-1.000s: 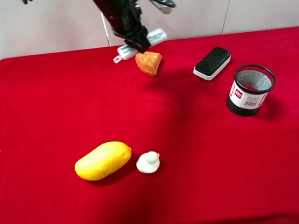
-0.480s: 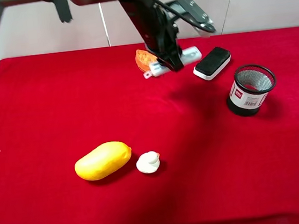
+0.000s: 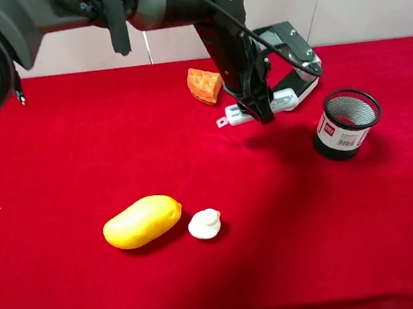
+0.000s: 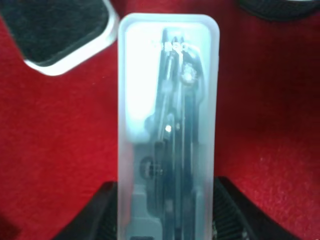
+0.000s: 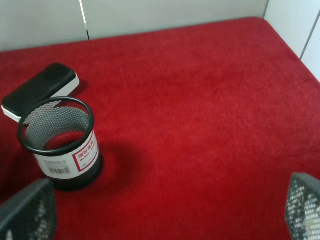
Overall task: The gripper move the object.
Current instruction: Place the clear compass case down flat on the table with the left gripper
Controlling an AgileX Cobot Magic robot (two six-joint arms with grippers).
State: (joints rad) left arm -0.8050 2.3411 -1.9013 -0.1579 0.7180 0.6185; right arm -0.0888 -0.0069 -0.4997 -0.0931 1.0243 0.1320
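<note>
Just beside the mesh pen cup (image 3: 346, 125), the left claw (image 3: 261, 109) is clamped on the translucent plastic case (image 3: 284, 99), holding it above the tabletop (image 3: 60, 178). Pickup appears complete; set-down and release are judged outstanding.

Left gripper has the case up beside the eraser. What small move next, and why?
Probably slide it toward bare red cloth before lowering: the left gripper holds the case aloft, and the eraser and mesh cup sit close to its far end.
</note>
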